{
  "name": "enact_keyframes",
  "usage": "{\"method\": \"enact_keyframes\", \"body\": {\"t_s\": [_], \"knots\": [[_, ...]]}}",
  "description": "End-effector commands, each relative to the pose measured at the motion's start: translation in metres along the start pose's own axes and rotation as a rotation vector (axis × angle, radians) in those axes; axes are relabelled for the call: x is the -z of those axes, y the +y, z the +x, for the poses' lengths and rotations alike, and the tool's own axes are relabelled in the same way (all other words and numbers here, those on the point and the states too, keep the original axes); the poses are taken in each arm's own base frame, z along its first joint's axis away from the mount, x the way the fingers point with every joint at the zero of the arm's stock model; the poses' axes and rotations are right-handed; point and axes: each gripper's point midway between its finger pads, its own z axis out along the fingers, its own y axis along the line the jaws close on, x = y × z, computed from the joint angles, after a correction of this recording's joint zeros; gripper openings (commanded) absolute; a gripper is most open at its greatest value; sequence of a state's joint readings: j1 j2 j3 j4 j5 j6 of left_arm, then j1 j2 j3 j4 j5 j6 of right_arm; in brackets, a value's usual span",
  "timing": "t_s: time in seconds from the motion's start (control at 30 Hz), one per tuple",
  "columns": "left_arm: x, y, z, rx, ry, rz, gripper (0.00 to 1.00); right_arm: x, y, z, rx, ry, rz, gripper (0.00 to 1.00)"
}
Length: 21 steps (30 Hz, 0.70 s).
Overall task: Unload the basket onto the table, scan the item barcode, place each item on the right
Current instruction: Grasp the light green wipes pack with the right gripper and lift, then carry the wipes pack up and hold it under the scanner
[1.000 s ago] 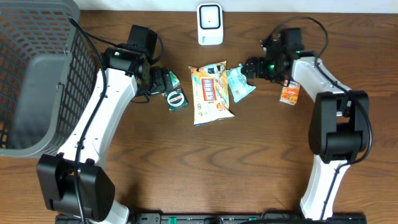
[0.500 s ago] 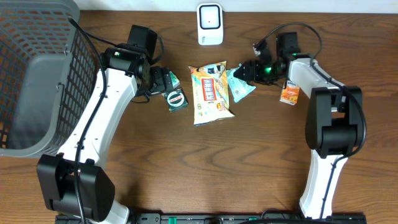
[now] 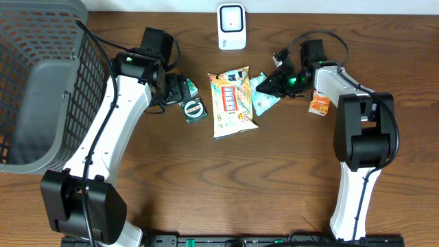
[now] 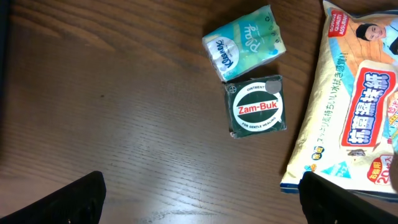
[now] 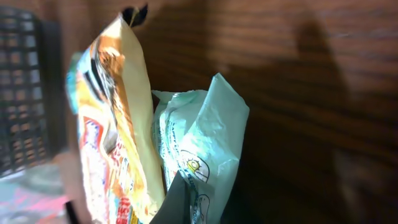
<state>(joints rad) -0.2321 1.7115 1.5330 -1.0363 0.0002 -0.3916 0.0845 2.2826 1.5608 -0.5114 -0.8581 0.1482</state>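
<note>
Overhead: the pale green packet (image 3: 265, 100) lies flat on the brown wooden surface (image 3: 274, 178), just beside the right edge of a yellow snack bag (image 3: 232, 101), and the 2 overlap slightly. The right gripper (image 3: 271, 82) reaches in low from the right. Its jaws are closed on the packet's middle, so the packet spreads above and below their tips. A small orange carton (image 3: 319, 103) sits near this arm's forearm, apart from the packet. A white scanner (image 3: 232, 26) stands at the far edge, above the yellow bag. The left gripper (image 3: 175, 89) hovers over a green Zam-Buk box (image 3: 195, 108), with a grey mesh basket (image 3: 86, 75) well to its left.

Left wrist: the left jaws stand wide open, with 1 dark fingertip (image 4: 74, 199) in each lower corner of the frame and nothing between them but bare wood. The Zam-Buk box lies ahead of them, touching a teal tissue pack (image 4: 245, 42) above it. The yellow bag runs down the right edge. The pale green packet is out of this view.

Right wrist: the packet fills the centre, crumpled and standing up from the wood, pressed against the yellow bag on its left. A dark finger (image 5: 177, 199) overlaps the packet's lower part in this view, which is pinched in the closed jaws.
</note>
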Motion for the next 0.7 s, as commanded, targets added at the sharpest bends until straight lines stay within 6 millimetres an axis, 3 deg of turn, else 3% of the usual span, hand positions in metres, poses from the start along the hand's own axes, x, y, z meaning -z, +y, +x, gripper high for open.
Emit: {"method": "enact_keyframes", "body": {"t_s": [0.0,0.13,0.33,0.43,0.57,0.67], "knots": [[0.002,0.002,-0.003,-0.002,-0.011,-0.008,0.98,0.014,0.032,0.0,0.009,0.004,-0.191,0.01],[0.002,0.002,-0.003,-0.002,-0.011,-0.008,0.98,0.041,0.064,-0.009,0.066,-0.03,-0.279,0.01],[0.002,0.002,-0.003,-0.002,-0.011,-0.008,0.97,0.091,0.101,-0.028,0.168,-0.144,-0.231,0.01],[0.002,0.002,-0.003,-0.002,-0.011,-0.008,0.98,0.116,0.128,-0.033,0.238,-0.197,-0.216,0.01],[0.002,0.002,-0.003,-0.002,-0.011,-0.008,0.98,0.135,0.166,-0.029,0.322,-0.231,-0.229,0.01],[0.002,0.002,-0.003,-0.002,-0.011,-0.008,0.98,0.137,0.191,-0.022,0.362,-0.228,-0.247,0.01]]}}
